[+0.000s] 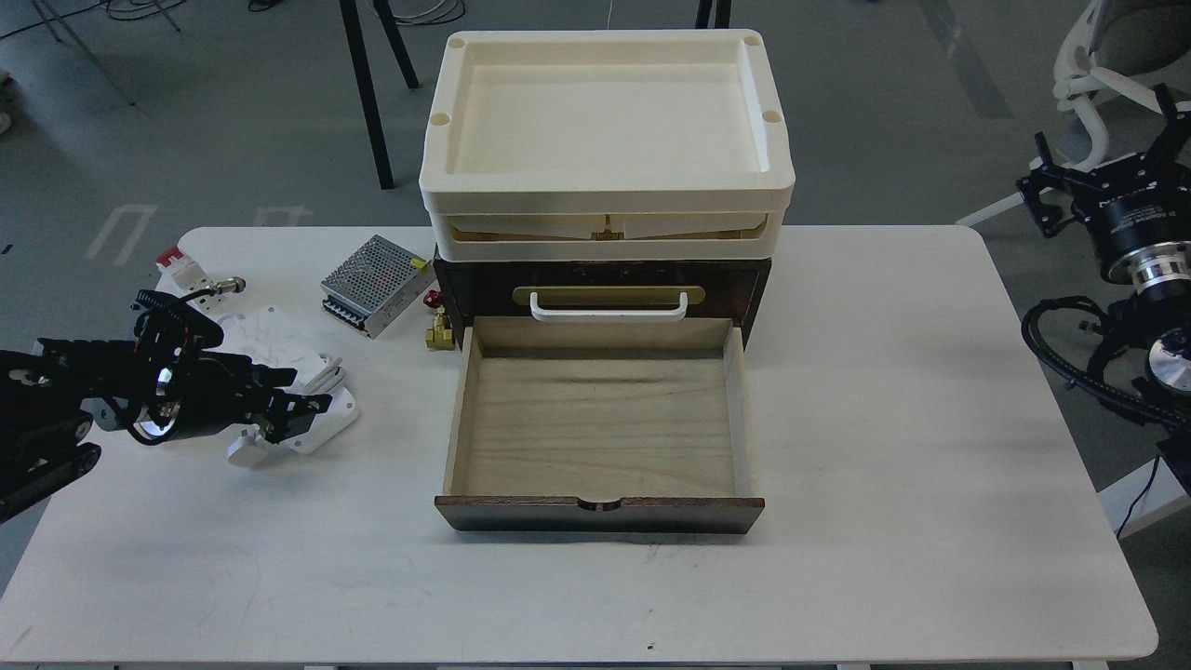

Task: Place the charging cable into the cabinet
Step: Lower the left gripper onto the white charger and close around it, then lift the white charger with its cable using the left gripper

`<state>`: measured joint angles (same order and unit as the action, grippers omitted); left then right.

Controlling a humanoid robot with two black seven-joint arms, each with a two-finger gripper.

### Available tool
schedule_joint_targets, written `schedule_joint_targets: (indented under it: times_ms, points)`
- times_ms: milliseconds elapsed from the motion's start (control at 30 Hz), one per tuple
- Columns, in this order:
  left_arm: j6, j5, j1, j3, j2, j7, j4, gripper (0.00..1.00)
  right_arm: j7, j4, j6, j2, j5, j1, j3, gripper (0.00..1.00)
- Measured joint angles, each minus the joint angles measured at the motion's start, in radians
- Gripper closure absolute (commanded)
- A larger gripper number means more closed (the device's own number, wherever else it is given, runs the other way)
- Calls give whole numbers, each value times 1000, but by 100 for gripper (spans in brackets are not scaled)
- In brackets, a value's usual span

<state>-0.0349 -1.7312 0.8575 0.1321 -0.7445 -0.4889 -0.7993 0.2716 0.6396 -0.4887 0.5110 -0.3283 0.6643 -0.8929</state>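
The charging cable (270, 342), a flat white scuffed block with a white cord (327, 377) and a round white plug (244, 453), lies on the table left of the cabinet. My left gripper (312, 391) reaches in from the left, low over the block's front part, its two dark fingers a little apart around the cord area; whether they touch it is unclear. The cabinet (754, 279) is a dark brown box with its pale wood drawer (595, 437) pulled out and empty, a white handle (608, 307) above. My right gripper (1103, 149) is open, raised beyond the table's right edge.
Cream trays (605, 200) are stacked on the cabinet. A silver perforated-metal box (377, 284) and small brass fittings (439, 330) sit left of the cabinet. A white-and-red block (177, 262) and a metal connector (221, 287) lie at the far left. The white table (930, 419) carries all of this.
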Motion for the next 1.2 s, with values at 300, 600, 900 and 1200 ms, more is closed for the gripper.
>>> schedule_joint_targets:
  times_ms: [300, 600, 900, 1200]
  points:
    - [3, 3, -7, 2, 10, 0, 43, 80, 0, 0, 0, 0, 0, -2, -1, 0]
    - [-1, -1, -10, 9, 7, 0, 35, 94, 0, 0, 0, 0, 0, -3, -6, 0]
    - [0, -1, -30, 8, 9, 0, 27, 100, 0, 0, 0, 0, 0, -13, -8, 0]
    - [-3, 0, -14, -17, -89, 0, -125, 100, 0, 0, 0, 0, 0, -20, -9, 0]
